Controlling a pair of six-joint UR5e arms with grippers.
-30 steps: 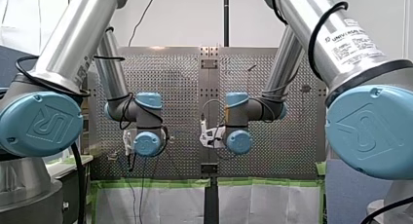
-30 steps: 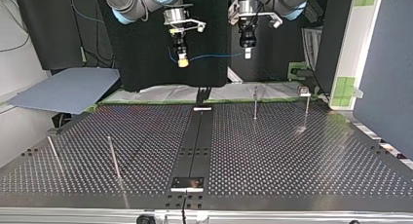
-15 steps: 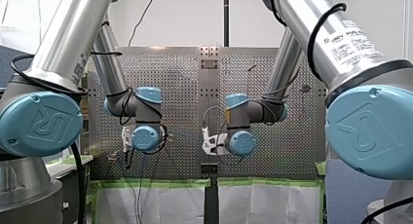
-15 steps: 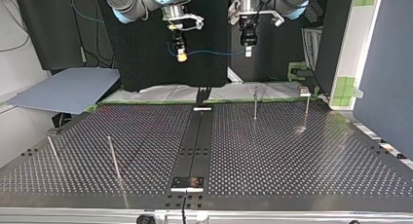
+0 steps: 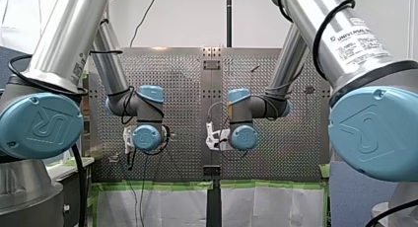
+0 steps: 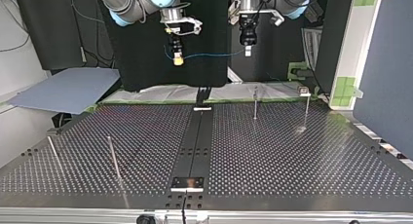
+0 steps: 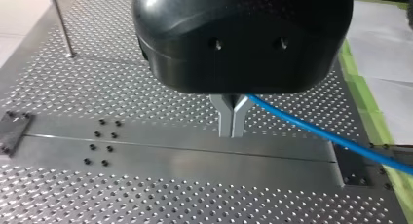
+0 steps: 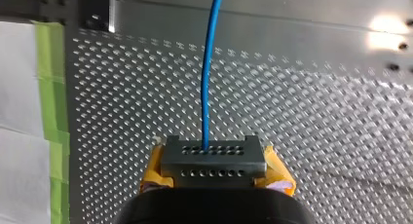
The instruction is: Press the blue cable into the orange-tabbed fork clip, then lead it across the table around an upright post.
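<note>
Both grippers hang well above the perforated table (image 6: 292,156) with the blue cable (image 6: 210,53) strung between them. In the top view my right gripper (image 6: 178,60), with yellow pads, is left of my left gripper (image 6: 248,50). In the left wrist view the metal fingers (image 7: 232,118) are shut, and the blue cable (image 7: 331,139) runs off sideways from them. In the right wrist view the yellow-padded gripper (image 8: 213,153) is shut on the blue cable (image 8: 208,83), which runs straight ahead. I cannot make out an orange-tabbed clip.
Thin upright posts stand on the table: two at the top view's far right (image 6: 255,103) (image 6: 307,107), two at its near left (image 6: 113,158) (image 6: 52,153). A dark centre strip (image 6: 197,141) runs down the table. A small fixture (image 6: 303,91) sits at the far right edge.
Both grippers have risen slightly. My right gripper has drifted a little toward the top view's left, drawing the cable span longer. Both grips are unchanged.
</note>
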